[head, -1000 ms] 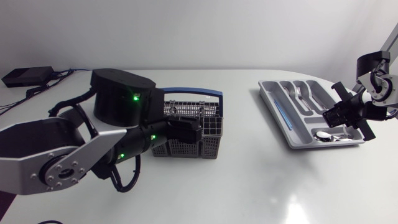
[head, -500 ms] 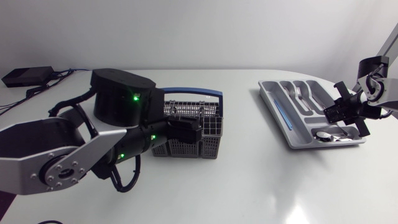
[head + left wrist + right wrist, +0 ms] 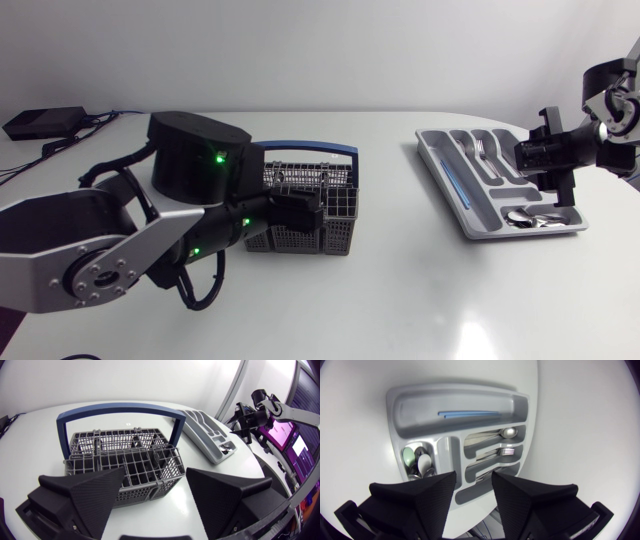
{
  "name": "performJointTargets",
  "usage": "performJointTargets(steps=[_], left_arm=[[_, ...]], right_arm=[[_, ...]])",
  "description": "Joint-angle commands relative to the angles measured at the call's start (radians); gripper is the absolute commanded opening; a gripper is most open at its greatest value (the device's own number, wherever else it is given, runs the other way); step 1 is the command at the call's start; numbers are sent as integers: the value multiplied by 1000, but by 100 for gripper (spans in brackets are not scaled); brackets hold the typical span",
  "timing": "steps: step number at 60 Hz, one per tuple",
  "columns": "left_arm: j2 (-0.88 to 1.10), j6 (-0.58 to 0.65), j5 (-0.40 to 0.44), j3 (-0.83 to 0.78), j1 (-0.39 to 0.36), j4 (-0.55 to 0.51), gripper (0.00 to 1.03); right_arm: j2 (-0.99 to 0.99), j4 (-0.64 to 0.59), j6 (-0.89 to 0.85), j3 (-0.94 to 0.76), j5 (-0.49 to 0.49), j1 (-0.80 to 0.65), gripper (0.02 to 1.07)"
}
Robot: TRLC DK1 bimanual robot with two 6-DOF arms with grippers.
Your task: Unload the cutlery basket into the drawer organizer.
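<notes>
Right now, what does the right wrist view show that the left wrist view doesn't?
Only the right wrist view: a thin blue stick, a metal spoon and a fork in compartments, beyond the open right gripper. Only the left wrist view: the grey mesh cutlery basket with a blue handle, ahead of the open left gripper. Both: the grey plastic drawer organizer.

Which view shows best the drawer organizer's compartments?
The right wrist view: it looks straight down on the drawer organizer, compartments clear. Head view: slanted, partly behind the right gripper. Left wrist view: far, small.
</notes>
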Motion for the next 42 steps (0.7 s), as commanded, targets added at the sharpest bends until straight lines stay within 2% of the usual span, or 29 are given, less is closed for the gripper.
performJointTargets(steps=[1, 11, 23, 42], left_arm=[[-4, -18, -6, 12, 1, -13, 87], [-7, -15, -6, 13, 2, -31, 87], [-7, -1, -1, 12, 9, -45, 88], [-7, 19, 39, 3, 65, -58, 88]], right_arm=[[-58, -60, 116, 15, -34, 33, 57], [-148, -167, 328, 21, -103, 119, 57], [-220, -204, 600, 0, -125, 246, 57], [-271, -227, 1072, -2, -155, 439, 57]])
